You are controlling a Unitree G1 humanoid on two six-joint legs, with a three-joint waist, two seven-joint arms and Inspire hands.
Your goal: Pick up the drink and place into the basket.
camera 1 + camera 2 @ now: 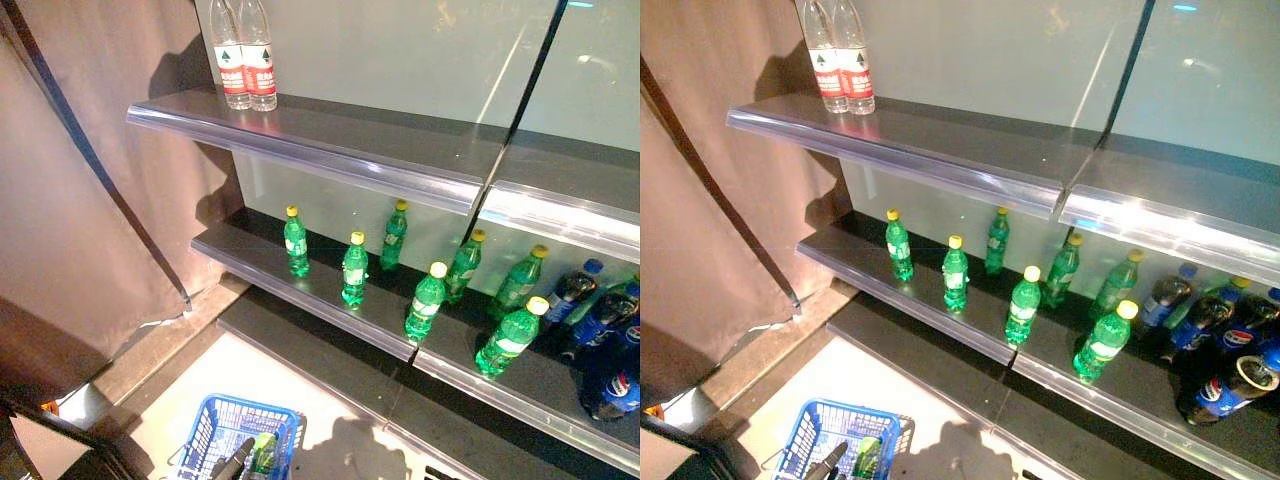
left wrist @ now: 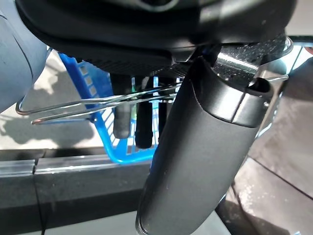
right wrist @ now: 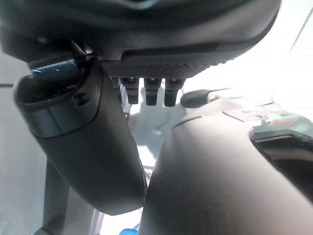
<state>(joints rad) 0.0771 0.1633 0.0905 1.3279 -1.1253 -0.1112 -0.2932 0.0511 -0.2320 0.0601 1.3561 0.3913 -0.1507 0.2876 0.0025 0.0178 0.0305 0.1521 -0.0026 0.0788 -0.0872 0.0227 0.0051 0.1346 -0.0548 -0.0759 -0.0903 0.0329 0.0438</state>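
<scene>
The blue basket [image 1: 213, 424] hangs low at the bottom left, off the pale floor. My left hand [image 1: 236, 462] is shut on its thin wire handles [image 2: 98, 104]; the left wrist view shows the fingers [image 2: 142, 128] curled over the wires, with the basket [image 2: 123, 152] below. A green drink [image 1: 263, 452] lies inside the basket, beside the hand. My right hand [image 3: 166, 58] is in the right wrist view, away from the shelves, with its fingers [image 3: 151, 92] relaxed and thumb [image 3: 88, 142] apart, holding nothing.
Green bottles [image 1: 354, 268] stand along the middle shelf [image 1: 300, 290], with dark cola bottles [image 1: 600, 320] at its right end. Clear water bottles [image 1: 243, 55] stand on the top shelf [image 1: 330, 150]. A brown curtain [image 1: 70, 200] hangs at the left.
</scene>
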